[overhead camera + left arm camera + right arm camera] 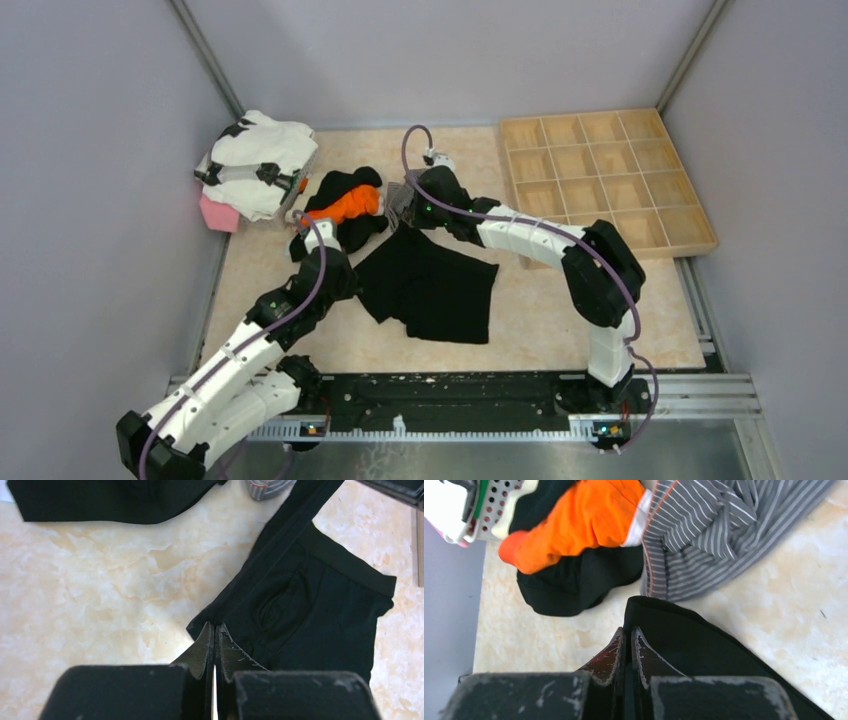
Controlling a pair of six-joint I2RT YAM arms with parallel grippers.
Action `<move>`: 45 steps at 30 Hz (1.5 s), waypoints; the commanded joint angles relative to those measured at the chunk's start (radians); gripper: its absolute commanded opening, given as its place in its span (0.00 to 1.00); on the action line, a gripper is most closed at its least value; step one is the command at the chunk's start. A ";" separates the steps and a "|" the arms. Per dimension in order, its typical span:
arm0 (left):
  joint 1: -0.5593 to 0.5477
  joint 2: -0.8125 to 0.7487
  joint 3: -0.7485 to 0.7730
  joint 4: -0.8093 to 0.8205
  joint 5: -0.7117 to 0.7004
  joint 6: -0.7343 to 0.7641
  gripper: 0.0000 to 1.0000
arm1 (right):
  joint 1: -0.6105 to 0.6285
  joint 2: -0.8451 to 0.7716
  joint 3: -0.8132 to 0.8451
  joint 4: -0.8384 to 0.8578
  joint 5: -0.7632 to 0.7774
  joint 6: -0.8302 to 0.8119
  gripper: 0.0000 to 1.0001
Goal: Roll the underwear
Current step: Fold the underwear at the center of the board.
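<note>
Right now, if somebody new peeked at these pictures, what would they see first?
Probably the bright orange cloth in the heap toward the far left of the table, beside the grey striped underwear. Next, the black underwear spread mid-table, with the left hand and right hand each pinched shut on its edge. A wooden tray of compartments sits far right.

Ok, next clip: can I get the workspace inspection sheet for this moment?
Surface: pale marbled tabletop.
Job's things: black underwear spread out mid-table; grey striped underwear bunched beyond it.
Clutter: orange garment on black cloth; white clothes pile; wooden tray.
Grippers: left gripper and right gripper both shut on the black underwear's edge.
Cables: purple cables loop along both arms.
Surroundings: grey walls.
</note>
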 commanded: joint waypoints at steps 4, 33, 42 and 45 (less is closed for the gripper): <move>0.000 0.096 0.054 0.123 0.243 0.118 0.00 | -0.065 -0.139 -0.168 0.152 -0.054 -0.034 0.00; -0.416 0.355 0.076 0.357 0.244 -0.044 0.00 | -0.177 -0.448 -0.476 0.123 -0.113 -0.123 0.00; -0.458 0.486 0.049 0.500 0.286 -0.037 0.00 | -0.191 -0.528 -0.616 0.073 -0.048 -0.134 0.00; -0.461 0.543 0.038 0.545 0.310 -0.036 0.00 | -0.195 -0.535 -0.661 0.082 -0.040 -0.128 0.00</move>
